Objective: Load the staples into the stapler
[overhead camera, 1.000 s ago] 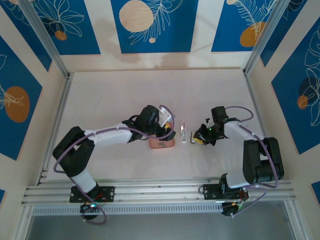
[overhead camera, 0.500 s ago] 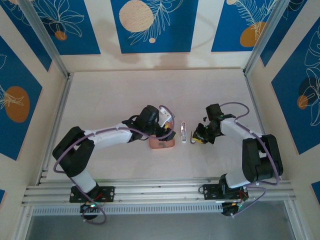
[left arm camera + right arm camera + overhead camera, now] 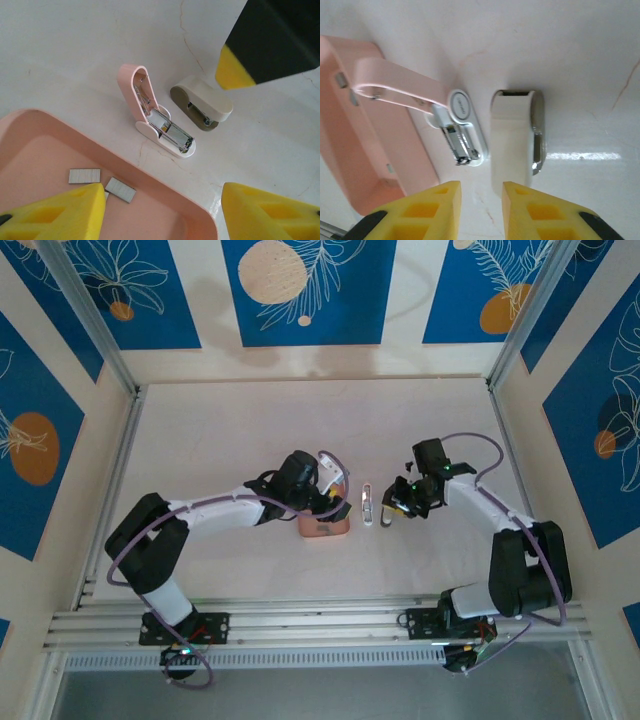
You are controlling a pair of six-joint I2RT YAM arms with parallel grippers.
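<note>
Facing a cracked white table (blue floral walls): flat grey staples; left gripper wide, right gripper barely parted, both empty.

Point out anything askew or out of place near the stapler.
The stapler stands hinged open, pink lid raised, metal channel exposed. A cream piece beside it, apart, seems tipped on its side. The staples lie loose in the pink tray.

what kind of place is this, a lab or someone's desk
Likely a robot lab test cell, not a desk: a pale tabletop boxed in by silver aluminium frame rails, with blue leaf-print wall panels around it.
</note>
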